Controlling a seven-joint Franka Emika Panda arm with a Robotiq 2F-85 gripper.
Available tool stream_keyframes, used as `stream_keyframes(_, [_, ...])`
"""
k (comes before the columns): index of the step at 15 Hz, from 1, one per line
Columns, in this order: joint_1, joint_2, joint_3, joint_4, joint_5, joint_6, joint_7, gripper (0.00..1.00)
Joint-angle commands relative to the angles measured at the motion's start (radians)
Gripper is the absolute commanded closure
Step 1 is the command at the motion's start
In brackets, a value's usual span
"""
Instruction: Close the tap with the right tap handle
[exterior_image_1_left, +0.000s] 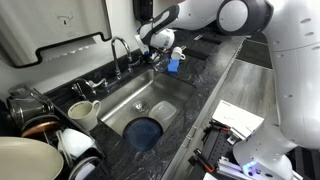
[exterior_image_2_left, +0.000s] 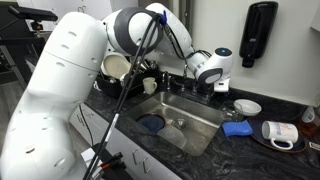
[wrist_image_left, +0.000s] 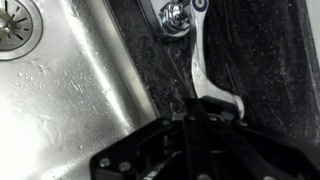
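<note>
In an exterior view the claw (exterior_image_1_left: 160, 42) hangs over dark speckled stone, with the slim chrome tap (exterior_image_1_left: 121, 50) arching just beside it above the brushed steel sink (exterior_image_1_left: 118, 100). In the wrist view the right tap handle (wrist_image_left: 205, 70) — a thin, curved chrome lever — runs from its round base to the claw's tip. I cannot tell whether the jaws grip it.

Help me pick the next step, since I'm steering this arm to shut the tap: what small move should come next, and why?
Probably close the gripper firmly on the handle before turning it. In the wrist view the lever's end lies right at the gripper's front, but the dark body hides whether the jaws actually hold it.
</note>
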Motion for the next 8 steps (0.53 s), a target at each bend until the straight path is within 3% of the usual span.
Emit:
stream_keyframes(1, [-0.029,0.072,0.044,0.097,0.016,0.047,-0.019,1.0])
stream_keyframes(5, [-0.02,0.078,0.03,0.105,0.003,0.049,0.004,1.0])
stream_keyframes(8, [-0.023,0.047,0.037,0.086,-0.005,-0.021,-0.004,1.0])
